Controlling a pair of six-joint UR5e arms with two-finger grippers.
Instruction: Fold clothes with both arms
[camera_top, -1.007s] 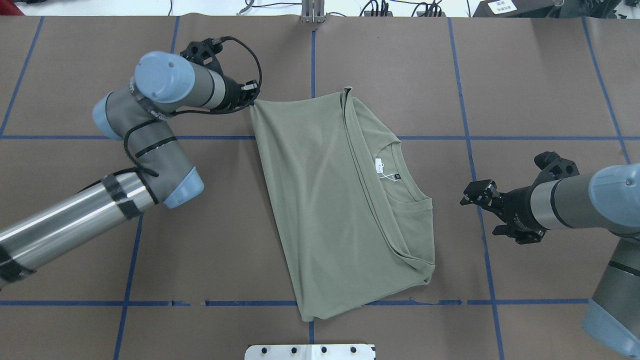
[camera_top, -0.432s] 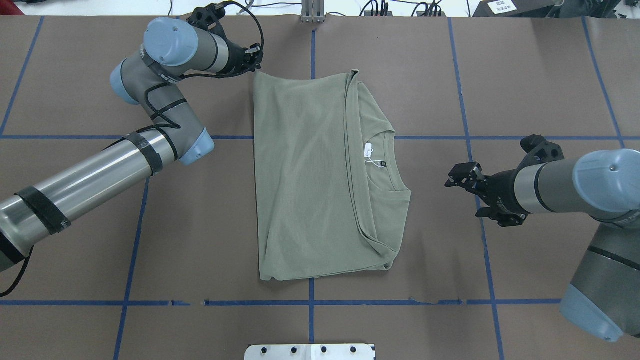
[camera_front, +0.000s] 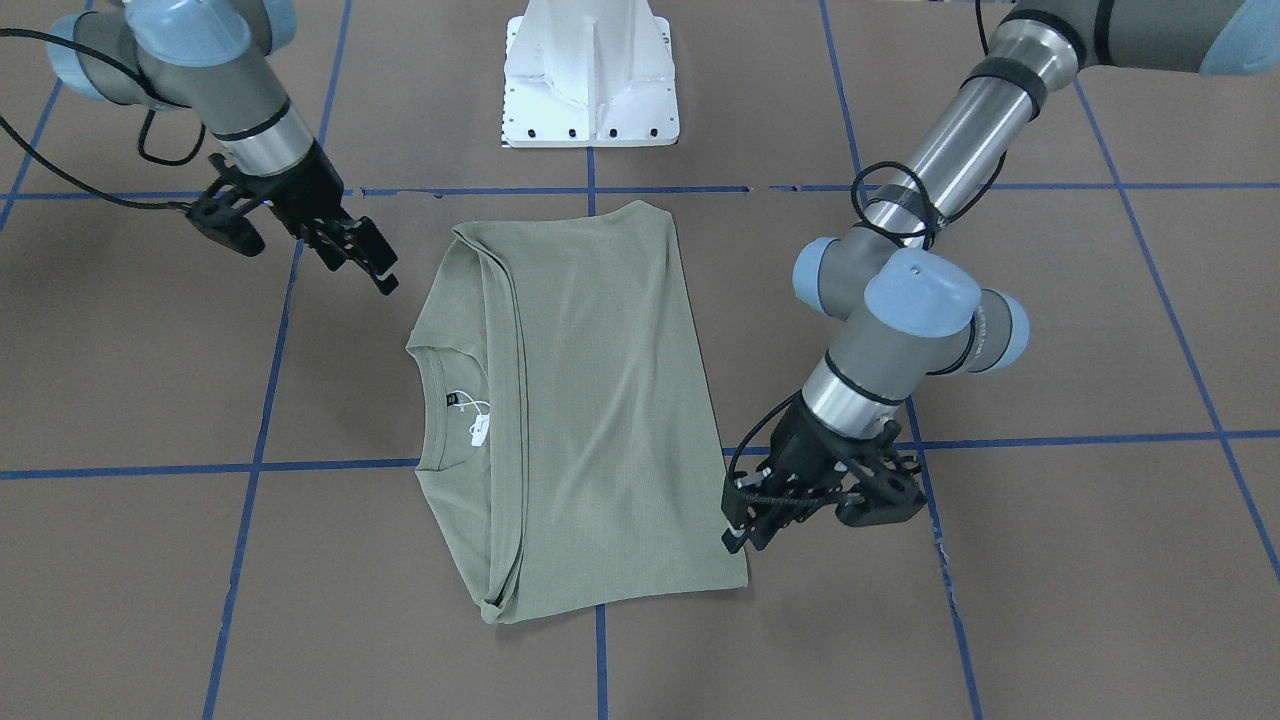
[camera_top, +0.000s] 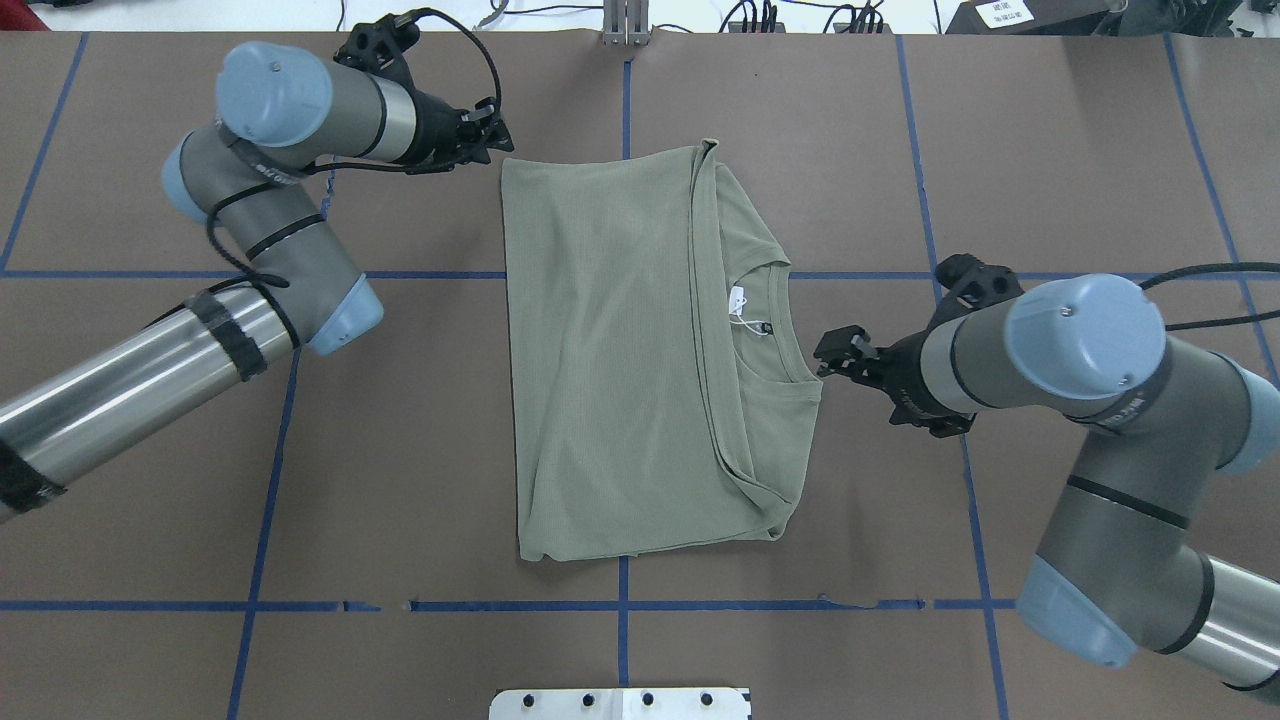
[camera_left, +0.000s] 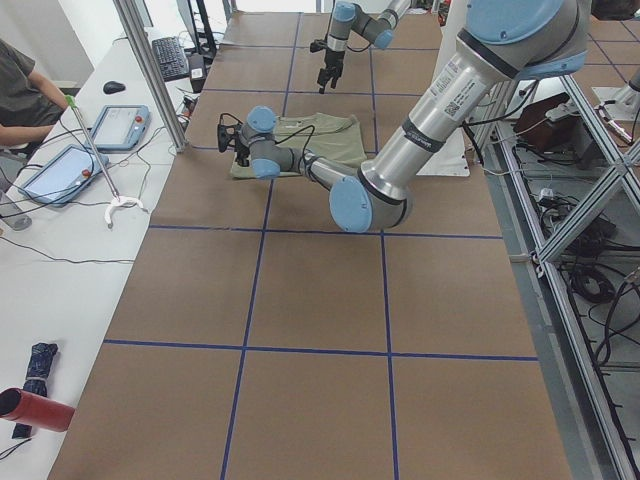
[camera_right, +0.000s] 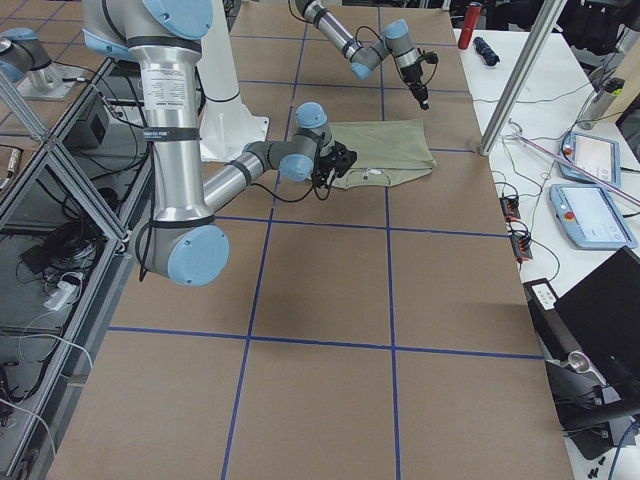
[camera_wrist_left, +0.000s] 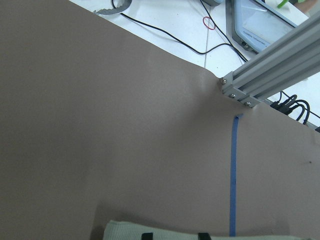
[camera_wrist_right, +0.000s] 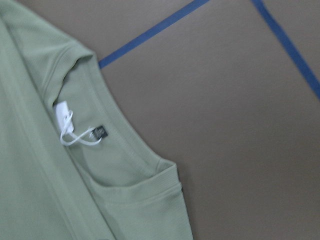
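**Shirt laid flat, both claws empty: a new grip is due**

The shirt (camera_top: 610, 350) lies mid-table (camera_top: 1050, 150) as a neat rectangle. Its upper layer is folded over to stop just short of the collar (camera_top: 785, 330), with the hang tag (camera_wrist_right: 62, 112) showing.

The left gripper (camera_top: 497, 140) sits just beside the far corner on my left. The wrist view shows its fingertips (camera_wrist_left: 146, 236) spread apart over the cloth edge and gripping nothing.

The right gripper (camera_top: 828, 357) hovers beside the collar end. Its jaws are parted and empty, close to the cloth but not clearly touching it.

I judge this to be the gap between folds, with one fold laid and the next grip not yet taken.

The next move calls for both claws to pinch every layer at matching points. They should then lift evenly and carry the cloth across together, so the stack does not skew or slide open.
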